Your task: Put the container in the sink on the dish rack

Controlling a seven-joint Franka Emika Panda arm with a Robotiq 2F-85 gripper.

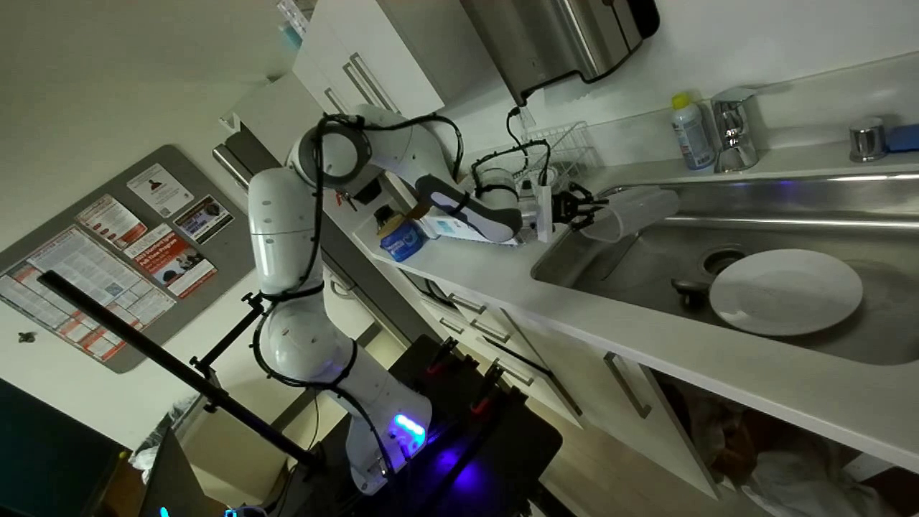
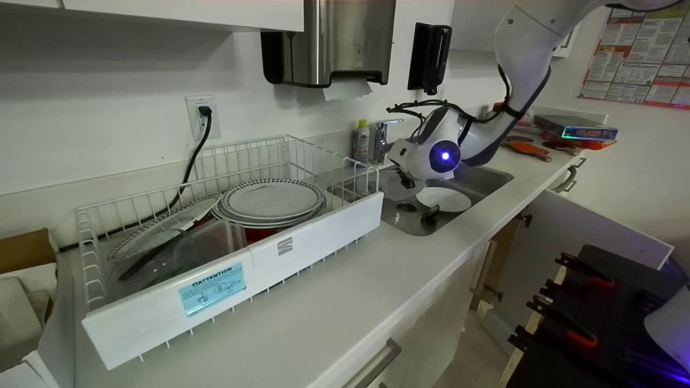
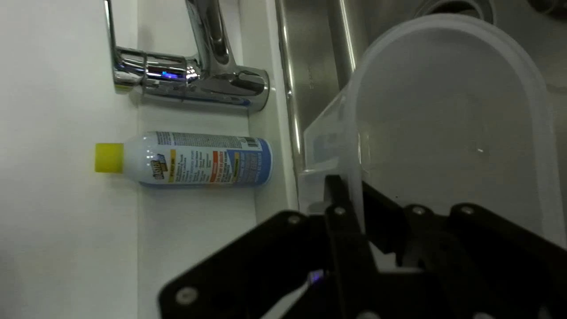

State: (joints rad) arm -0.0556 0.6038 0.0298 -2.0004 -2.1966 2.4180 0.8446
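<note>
The container [image 1: 642,208] is a translucent plastic tub. It is tilted on its side over the near end of the steel sink [image 1: 782,208], and it also shows in the wrist view [image 3: 456,119]. My gripper [image 1: 602,208] is shut on the container's rim; in the wrist view its fingers [image 3: 351,190] stand on either side of the wall. In an exterior view the wrist partly hides the gripper [image 2: 408,179] and the container [image 2: 399,189]. The dish rack [image 2: 232,288] is white wire with a pale front panel. It stands on the counter beside the sink, holding plates and clear plastic containers.
A white plate [image 1: 786,292] lies in the sink near the drain. A yellow-capped bottle [image 1: 693,133] and the faucet [image 1: 734,133] stand behind the sink. A paper towel dispenser [image 2: 345,46] hangs above. A cardboard box [image 2: 27,302] stands beyond the rack.
</note>
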